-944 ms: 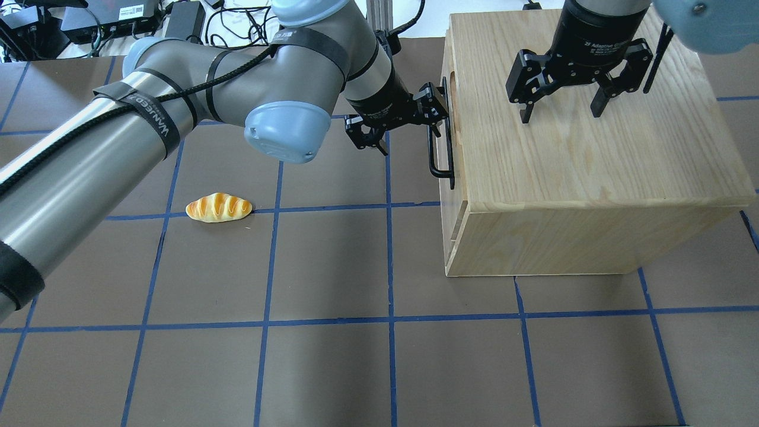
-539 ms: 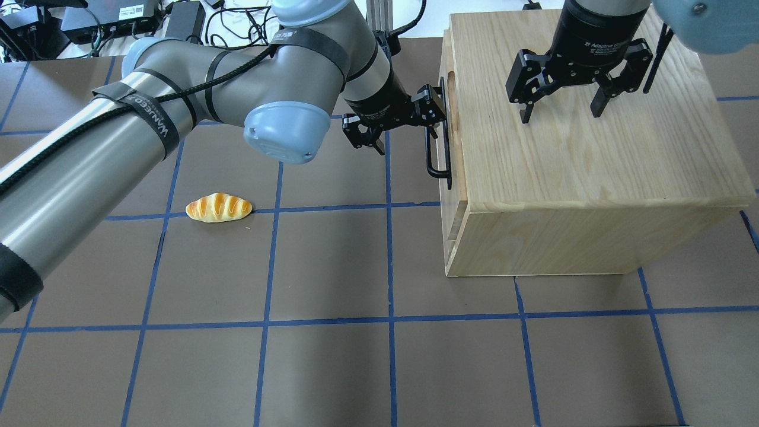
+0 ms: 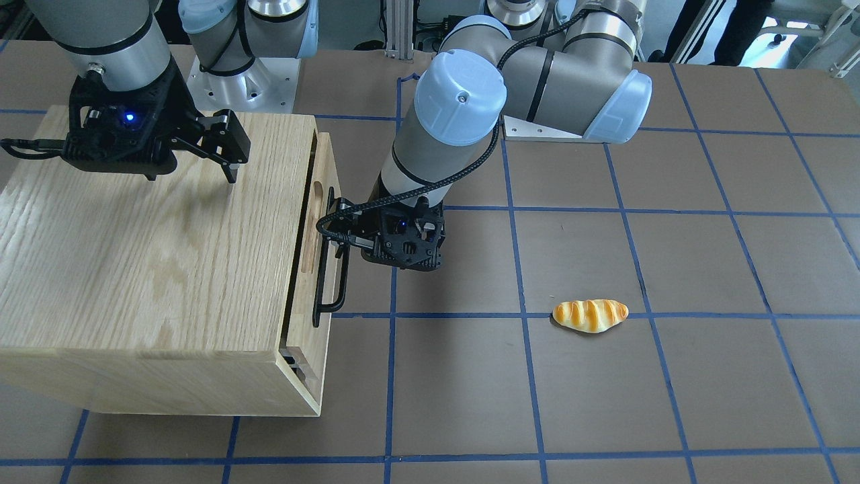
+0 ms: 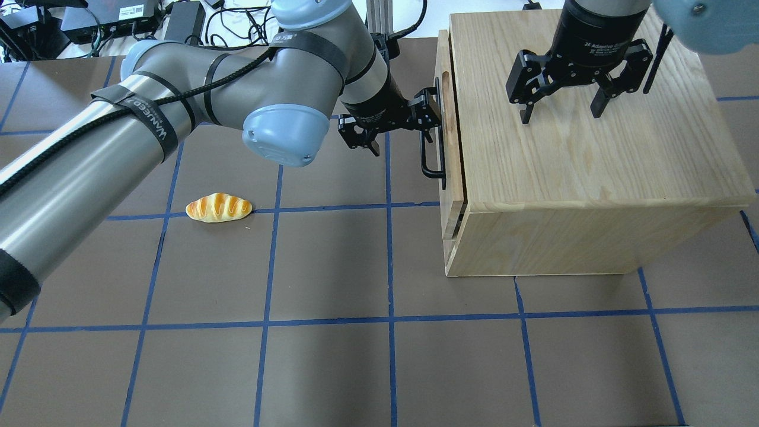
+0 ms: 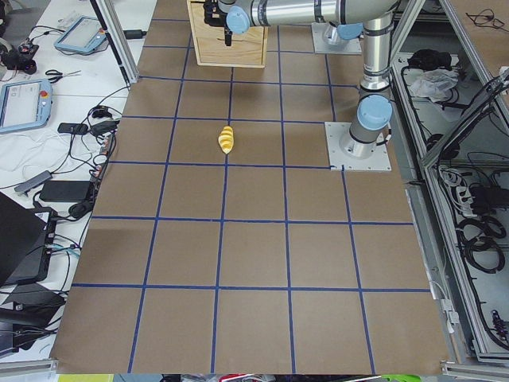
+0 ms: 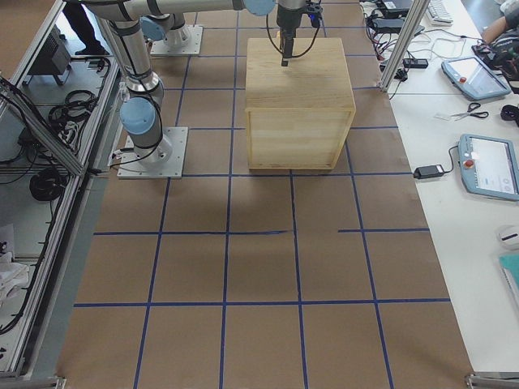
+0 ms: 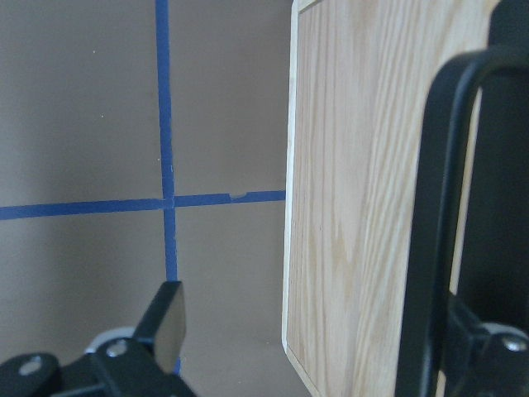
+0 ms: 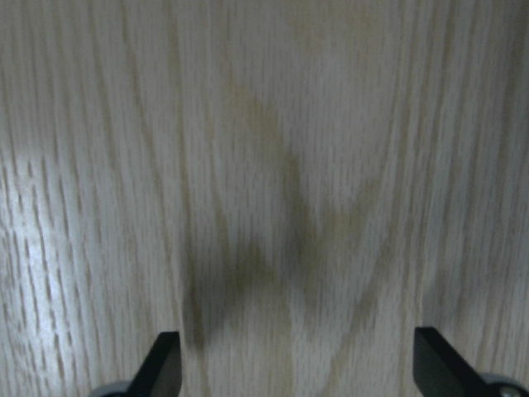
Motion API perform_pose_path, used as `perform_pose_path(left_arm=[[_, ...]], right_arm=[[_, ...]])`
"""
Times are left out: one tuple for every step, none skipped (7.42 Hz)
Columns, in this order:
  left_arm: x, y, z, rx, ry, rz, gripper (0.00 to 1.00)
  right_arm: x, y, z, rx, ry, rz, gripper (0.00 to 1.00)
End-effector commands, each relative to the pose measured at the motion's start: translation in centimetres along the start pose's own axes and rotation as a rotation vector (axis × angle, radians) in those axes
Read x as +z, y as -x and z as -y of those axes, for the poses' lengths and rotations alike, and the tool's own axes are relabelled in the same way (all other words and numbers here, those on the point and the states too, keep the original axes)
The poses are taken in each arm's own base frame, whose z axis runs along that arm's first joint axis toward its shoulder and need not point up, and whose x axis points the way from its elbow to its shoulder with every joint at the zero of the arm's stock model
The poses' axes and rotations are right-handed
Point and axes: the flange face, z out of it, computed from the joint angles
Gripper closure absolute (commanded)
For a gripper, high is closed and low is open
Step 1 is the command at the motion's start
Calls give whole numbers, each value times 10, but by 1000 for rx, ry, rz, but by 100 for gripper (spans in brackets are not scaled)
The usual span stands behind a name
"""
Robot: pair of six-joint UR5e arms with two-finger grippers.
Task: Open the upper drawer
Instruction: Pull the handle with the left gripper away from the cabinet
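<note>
The upper drawer [image 4: 449,127] of the oak cabinet [image 4: 593,166] stands pulled out a little, with a gap showing behind its front panel [image 3: 310,222]. Its black bar handle [image 4: 428,155] faces the table's middle. My left gripper [image 4: 406,131] is open, with one finger hooked behind the handle and the other out in front of it. The left wrist view shows the handle [image 7: 434,248] against the front panel [image 7: 347,207], with one finger [image 7: 165,318] far to the side. My right gripper [image 4: 561,115] is open, fingertips down at the cabinet's top [image 8: 264,165].
A toy bread roll [image 4: 219,207] lies on the brown mat left of the cabinet; it also shows in the front view [image 3: 590,315]. A lower drawer front [image 4: 453,234] sits under the upper one. Cables and boxes lie beyond the table's far left edge.
My left gripper has moved left, away from the cabinet, and the upper drawer has slid out with it by a few centimetres. The right gripper has not moved.
</note>
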Motion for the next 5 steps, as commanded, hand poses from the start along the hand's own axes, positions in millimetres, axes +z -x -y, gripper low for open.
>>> perform_pose_path(left_arm=[[-4,6,1,22,-15,45,0],[-2,7,1,33,-11,48,0],[-3,7,0,38,-12,47,0],[-5,8,1,45,-14,47,0],[-6,13,3,36,-12,49,0]], right_arm=[[0,0,0,-1,-1,0,0],[0,0,0,-2,-1,0,0],[0,0,0,-1,-1,0,0],[0,0,0,-1,1,0,0],[0,0,0,1,1,0,0]])
